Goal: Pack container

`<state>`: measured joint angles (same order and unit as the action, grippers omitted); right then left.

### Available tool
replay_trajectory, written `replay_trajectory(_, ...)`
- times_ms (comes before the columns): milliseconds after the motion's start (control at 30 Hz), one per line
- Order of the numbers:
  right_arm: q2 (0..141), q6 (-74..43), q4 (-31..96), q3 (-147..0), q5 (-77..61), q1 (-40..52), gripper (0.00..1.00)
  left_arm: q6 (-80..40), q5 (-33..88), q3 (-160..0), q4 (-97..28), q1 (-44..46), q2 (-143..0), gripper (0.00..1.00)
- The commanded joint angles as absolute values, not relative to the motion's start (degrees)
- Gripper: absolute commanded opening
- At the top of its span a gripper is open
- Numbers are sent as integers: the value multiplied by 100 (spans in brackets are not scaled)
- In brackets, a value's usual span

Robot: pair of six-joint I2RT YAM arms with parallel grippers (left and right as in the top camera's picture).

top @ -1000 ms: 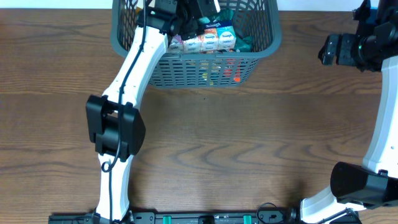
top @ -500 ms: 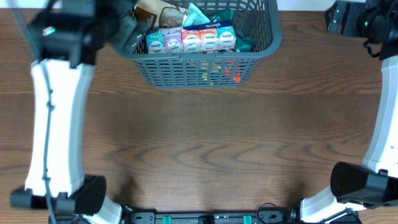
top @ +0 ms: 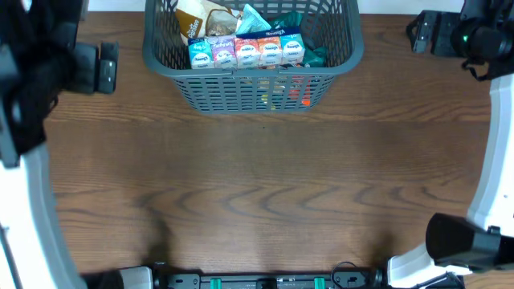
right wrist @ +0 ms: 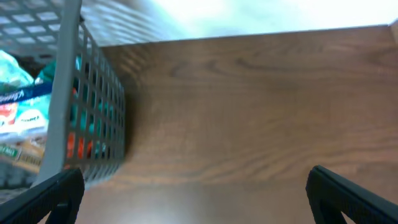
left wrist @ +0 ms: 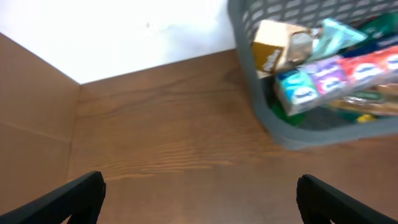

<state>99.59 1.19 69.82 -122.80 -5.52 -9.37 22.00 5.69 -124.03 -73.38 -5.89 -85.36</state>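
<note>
The dark grey slotted container stands at the table's far middle. It holds a row of small coloured packets, a brown packet and teal ones. It shows at the upper right of the left wrist view and at the left of the right wrist view. My left gripper is open and empty over bare table left of the container; the overhead view shows it at the far left. My right gripper is open and empty to the container's right, at the overhead's far right.
The wooden table runs wide in front of the container. A white wall lies behind the table's far edge. My white arm links stand at the left and right sides.
My left arm has drawn out of the container and swung far to the left, empty. The packets stay in the container. My right gripper has shifted slightly toward the far edge of the table.
</note>
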Motion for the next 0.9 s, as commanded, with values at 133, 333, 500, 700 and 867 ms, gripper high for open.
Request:
replay_trajectory(133, 8735, -40, 7043, -11996, -316, -843, 99, 2040, 917, -10309, -6707, -604, -7382, 99)
replay_trajectory(333, 7485, -14, 6368, -10149, -272, -635, 99, 1715, 1011, -8191, -5822, -604, -6486, 99)
replay_trajectory(500, 6235, -14, 5306, -7826, -231, -390, 99, 1437, 1009, -7122, -5280, -604, -5951, 99)
replay_trajectory(700, 5006, -14, 4770, -5634, -235, -143, 99, 1210, 1009, -6383, -4967, -604, -5312, 98)
replay_trajectory(867, 4563, -16, 4705, -4899, -235, -108, 99, 1208, 1009, -5795, -4475, -604, -4842, 98)
